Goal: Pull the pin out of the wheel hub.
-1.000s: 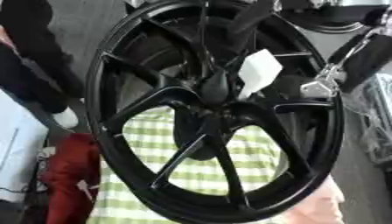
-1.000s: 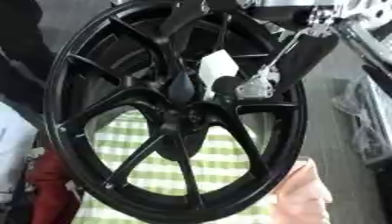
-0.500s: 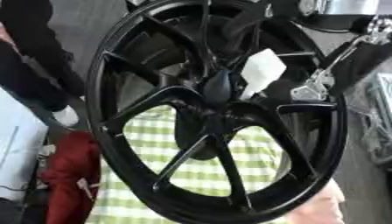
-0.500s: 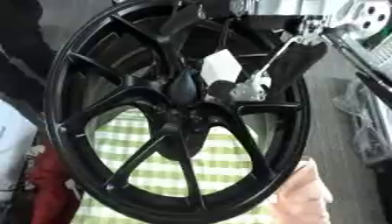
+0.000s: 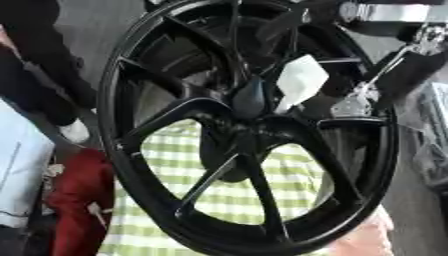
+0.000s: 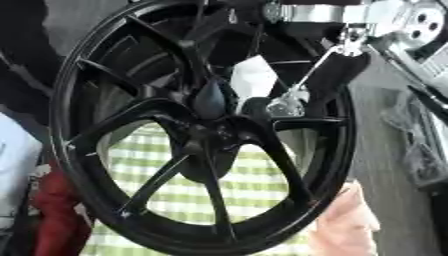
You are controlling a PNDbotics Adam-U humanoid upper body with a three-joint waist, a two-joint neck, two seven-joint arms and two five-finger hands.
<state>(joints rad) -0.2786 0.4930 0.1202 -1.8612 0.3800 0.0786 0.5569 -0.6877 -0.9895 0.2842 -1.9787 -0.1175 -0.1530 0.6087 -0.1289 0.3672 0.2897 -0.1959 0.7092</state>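
Note:
A large black wheel hub (image 5: 131, 150) with several spokes stands upright and fills both views. At its centre sits a dark teardrop-shaped piece (image 5: 249, 97); I cannot tell whether this is the pin. A white tag (image 5: 300, 80) shows between the spokes just right of centre. My right arm (image 6: 350, 15) comes down from the upper right with a thin silver rod. My right hand (image 6: 287, 104) shows as a silver and black part at the spokes, right of the hub's centre, mostly hidden by them. My left hand is nowhere to be seen.
A green and white checked cloth (image 5: 236, 195) lies under the wheel. A red object (image 5: 74, 200) sits at the lower left and a pink shape (image 6: 346, 225) at the lower right. Clear plastic (image 6: 420, 150) lies along the right edge. A dark-clothed person (image 5: 35, 75) stands at the left.
The whole picture is framed as before, so the camera has not moved. My right arm and hand stay by the hub's centre, with only a small shift of the upper silver joint.

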